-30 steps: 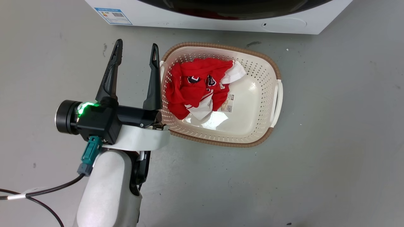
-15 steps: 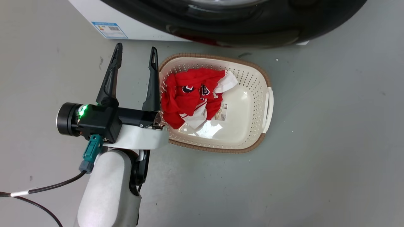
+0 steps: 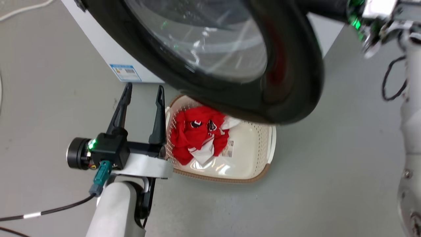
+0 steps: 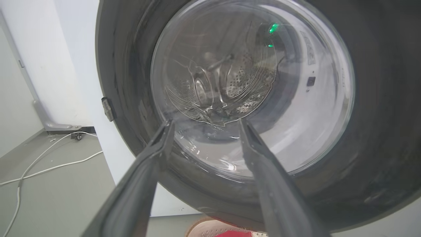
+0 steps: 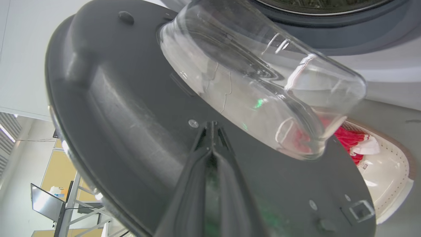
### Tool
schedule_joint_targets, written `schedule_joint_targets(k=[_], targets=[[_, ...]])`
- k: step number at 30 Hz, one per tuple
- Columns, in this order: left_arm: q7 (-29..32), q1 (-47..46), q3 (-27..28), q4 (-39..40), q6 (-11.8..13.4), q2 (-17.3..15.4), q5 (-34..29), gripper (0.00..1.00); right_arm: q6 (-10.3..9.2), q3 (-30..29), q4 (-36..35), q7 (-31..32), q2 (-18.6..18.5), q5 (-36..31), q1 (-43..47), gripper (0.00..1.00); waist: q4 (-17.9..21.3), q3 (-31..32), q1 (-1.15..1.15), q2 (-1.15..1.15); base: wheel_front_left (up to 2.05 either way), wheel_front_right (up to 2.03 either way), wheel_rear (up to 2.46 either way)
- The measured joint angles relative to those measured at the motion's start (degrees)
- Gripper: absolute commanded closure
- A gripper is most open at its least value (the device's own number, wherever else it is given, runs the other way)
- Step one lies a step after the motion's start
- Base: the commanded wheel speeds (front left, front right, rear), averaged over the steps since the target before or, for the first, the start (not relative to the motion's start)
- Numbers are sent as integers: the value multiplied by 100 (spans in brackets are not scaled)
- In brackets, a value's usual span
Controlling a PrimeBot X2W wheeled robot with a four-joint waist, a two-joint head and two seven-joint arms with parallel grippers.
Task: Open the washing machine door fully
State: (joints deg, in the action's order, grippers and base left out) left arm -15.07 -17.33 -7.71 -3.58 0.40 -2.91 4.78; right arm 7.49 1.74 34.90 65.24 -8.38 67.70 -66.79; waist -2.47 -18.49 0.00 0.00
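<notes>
The washing machine door [image 3: 289, 75], a glossy black ring around a clear glass bowl, stands swung out from the white washing machine [image 3: 105, 46] and hangs over the basket. In the right wrist view my right gripper [image 5: 212, 124] is shut, its tips against the door's black inner face [image 5: 131, 108] just beside the glass bowl [image 5: 256, 82]. My right wrist [image 3: 375, 16] shows behind the door's right edge. Low at the left, beside the basket, my left gripper [image 3: 143, 88] is open and holds nothing. The left wrist view has that gripper [image 4: 205, 122] pointing at the door's outer glass [image 4: 250, 89].
A cream perforated basket [image 3: 253, 161] holding red and white clothes [image 3: 194, 135] sits on the grey floor under the door. A blue sticker [image 3: 125, 72] marks the machine's front. The grey gasket [image 5: 329, 29] rings the drum opening. White cables [image 4: 49, 168] trail on the floor left of the machine.
The door has swung far out from the machine and now covers the basket's far end. The head camera has tilted up, bringing my right arm into view. The left gripper stays open.
</notes>
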Motion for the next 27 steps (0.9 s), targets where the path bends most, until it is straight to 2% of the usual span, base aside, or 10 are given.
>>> schedule_joint_targets(k=[12,19,27], targets=[[0,668,43,-143,-151,0,15,0,0,-24,-227,127,441,15,1222,100,-104,1062,-1,0,0,0,0],[0,754,9,-152,-174,0,111,0,0,236,-436,186,504,121,1516,100,-238,1255,-1,0,0,0,0],[0,786,-43,-200,-172,0,115,0,0,882,-569,-53,531,734,1827,100,-346,1416,-1,0,0,0,0]])
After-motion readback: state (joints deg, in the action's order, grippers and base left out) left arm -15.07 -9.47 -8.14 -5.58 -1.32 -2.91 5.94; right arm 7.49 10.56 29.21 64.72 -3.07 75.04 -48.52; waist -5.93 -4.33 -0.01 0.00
